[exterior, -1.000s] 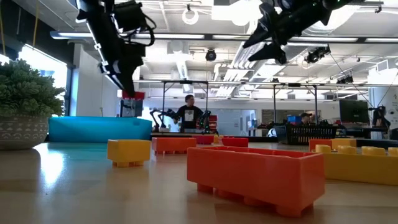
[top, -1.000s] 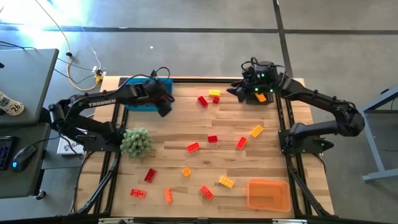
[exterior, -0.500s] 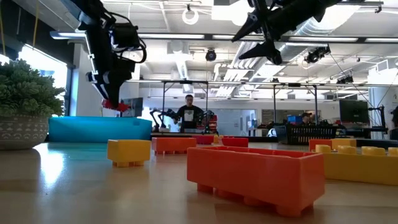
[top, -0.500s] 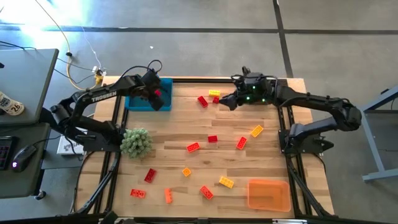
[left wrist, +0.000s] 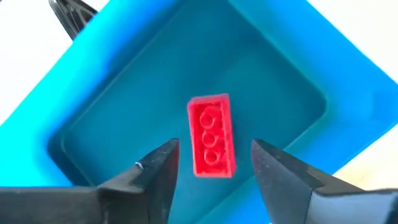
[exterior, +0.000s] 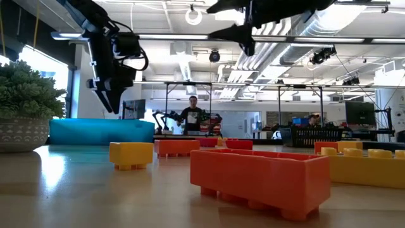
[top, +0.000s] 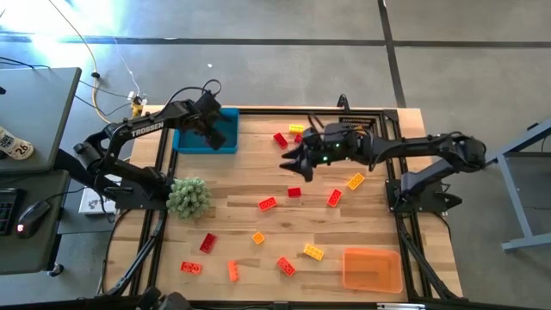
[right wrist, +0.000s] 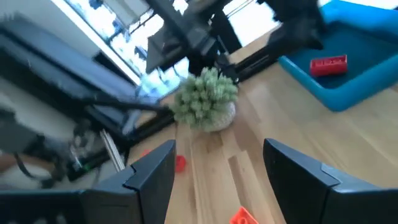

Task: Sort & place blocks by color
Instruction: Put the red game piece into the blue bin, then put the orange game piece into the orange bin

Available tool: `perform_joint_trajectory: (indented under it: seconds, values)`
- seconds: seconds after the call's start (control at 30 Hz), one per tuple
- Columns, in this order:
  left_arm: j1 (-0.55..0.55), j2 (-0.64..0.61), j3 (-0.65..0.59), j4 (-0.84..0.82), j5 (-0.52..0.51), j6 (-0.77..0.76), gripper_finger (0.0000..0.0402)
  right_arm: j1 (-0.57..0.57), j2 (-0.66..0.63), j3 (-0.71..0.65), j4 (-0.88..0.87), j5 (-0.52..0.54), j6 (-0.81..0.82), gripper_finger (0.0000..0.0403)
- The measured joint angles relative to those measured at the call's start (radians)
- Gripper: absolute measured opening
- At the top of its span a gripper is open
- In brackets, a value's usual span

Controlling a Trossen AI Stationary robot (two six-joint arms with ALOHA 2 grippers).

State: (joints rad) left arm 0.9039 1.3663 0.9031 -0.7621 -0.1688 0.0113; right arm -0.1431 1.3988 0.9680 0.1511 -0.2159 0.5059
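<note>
Wooden table (top: 258, 185), blue bin (left wrist: 112, 81) at its corner, red block (left wrist: 211, 135) inside, below the left claw's (left wrist: 214, 163) spread, empty fingers.

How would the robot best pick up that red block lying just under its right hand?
Probably from straight above, pinching the red block across its two long sides. It lies flat, with free space around it. The right hand hovers open nearby.

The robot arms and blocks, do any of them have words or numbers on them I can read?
"TROSSEN": white letters on the left arm, seen from above.
A white tag on the desk beside the table carries dark marks, among them "26".
The blocks show no writing, only studs, or rings in a hollow underside, as on the red block lying in the blue bin under the open left claw.
The right arm shows no readable text.
</note>
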Motion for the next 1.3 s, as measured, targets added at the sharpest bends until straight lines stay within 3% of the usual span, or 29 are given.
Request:
perform_joint_trajectory:
  seconds: [0.23, 0.63, 0.8, 1.03, 1.3]
  values:
    - [0.0, 0.0, 0.0, 0.018, 0.028, 0.001, 0.0218, 0.065, 0.065, 0.0, 0.013, 0.006, -0.131, 0.0229]
    - [-0.004, -0.056, 0.0, -0.046, 0.21, -0.011, 0.0218, 0.132, 0.138, 0.0, 0.027, 0.114, -0.278, 0.0229]
    - [-0.034, -0.124, 0.0, -0.085, 0.227, -0.099, 0.0218, 0.131, 0.169, 0.0, 0.057, 0.119, -0.335, 0.0229]
    - [-0.124, -0.246, 0.0, -0.09, 0.345, -0.296, 0.0216, 0.131, 0.17, 0.002, 0.057, 0.091, -0.454, 0.0229]
    - [-0.24, -0.322, 0.0, -0.087, 0.344, -0.476, 0.0216, 0.131, 0.185, 0.102, -0.071, 0.043, -0.61, 0.0229]
